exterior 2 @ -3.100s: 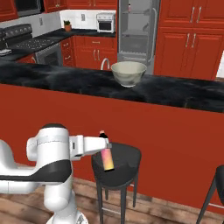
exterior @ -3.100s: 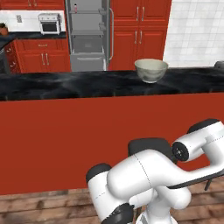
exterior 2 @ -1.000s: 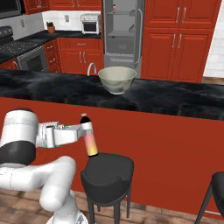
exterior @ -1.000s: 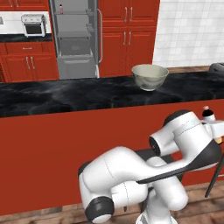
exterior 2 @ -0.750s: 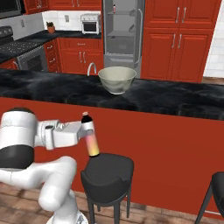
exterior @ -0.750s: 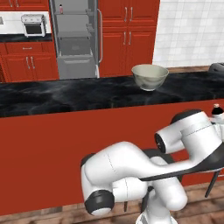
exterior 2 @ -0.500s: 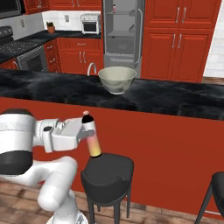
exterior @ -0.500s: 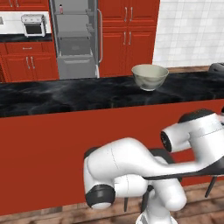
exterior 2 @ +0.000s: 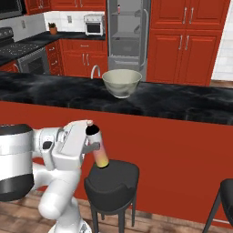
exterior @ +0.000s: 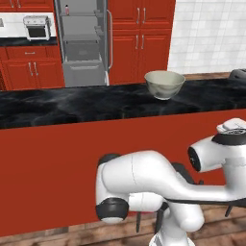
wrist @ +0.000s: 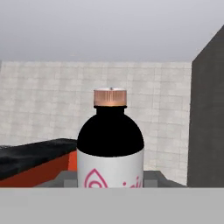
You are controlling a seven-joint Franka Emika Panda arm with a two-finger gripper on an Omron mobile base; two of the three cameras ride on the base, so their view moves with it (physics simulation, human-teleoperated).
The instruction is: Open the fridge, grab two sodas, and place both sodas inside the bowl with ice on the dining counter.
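My gripper [exterior 2: 94, 144] is shut on a soda [exterior 2: 100, 156] with a dark top and pink-to-orange body, held slightly tilted below the dining counter's edge, above a black stool [exterior 2: 112, 179]. In the hand view the soda [wrist: 110, 146] stands close up, with its pinkish cap on top. The pale bowl [exterior 2: 121, 82] [exterior: 165, 84] rests on the black marble dining counter [exterior 2: 182, 102] [exterior: 72, 103], higher than the gripper and beyond it. Behind the counter the grey fridge [exterior 2: 126, 32] [exterior: 81, 43] stands open, a second small soda [exterior 2: 119, 8] [exterior: 66, 8] on its top shelf.
The counter's red front panel [exterior 2: 182, 159] rises right behind the stool. A second stool [exterior 2: 225, 191] is at the far right. A faucet [exterior 2: 94, 70] stands left of the bowl. A white toaster oven [exterior: 37, 26] and red cabinets line the back wall.
Since three seconds ago the base has shifted and the whole view with it. Over the last second the wrist has turned, swinging right in the left base view; the soda stays gripped, slightly more tilted.
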